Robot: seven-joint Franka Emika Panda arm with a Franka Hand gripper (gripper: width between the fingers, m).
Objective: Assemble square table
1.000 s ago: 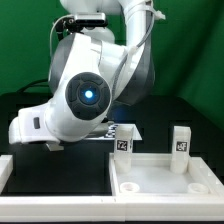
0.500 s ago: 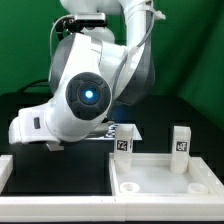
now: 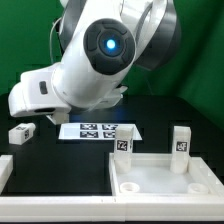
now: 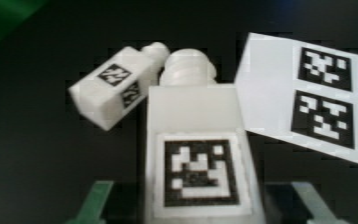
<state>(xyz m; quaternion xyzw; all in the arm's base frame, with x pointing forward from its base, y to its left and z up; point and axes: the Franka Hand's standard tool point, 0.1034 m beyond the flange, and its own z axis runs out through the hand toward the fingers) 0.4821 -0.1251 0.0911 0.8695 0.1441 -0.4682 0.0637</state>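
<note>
Nearest in the exterior view lies the square tabletop point(image 3: 160, 205), recessed side up; at its far edge stand the left upright leg point(image 3: 123, 145) and the right upright leg point(image 3: 181, 141); beyond, on the black surface point(image 3: 60, 170), lie the marker board point(image 3: 98, 130) and a loose leg point(image 3: 21, 131). In the wrist view the centred leg point(image 4: 194, 150) sits between the jaws, tag showing; whether they pinch it I cannot tell; a slanted leg point(image 4: 119, 85) lies just beside its far end.

White slab point(image 3: 165, 196) underside-up, tagged leg point(image 3: 123, 145) and second leg point(image 3: 181, 141) upright at its corners.
</note>
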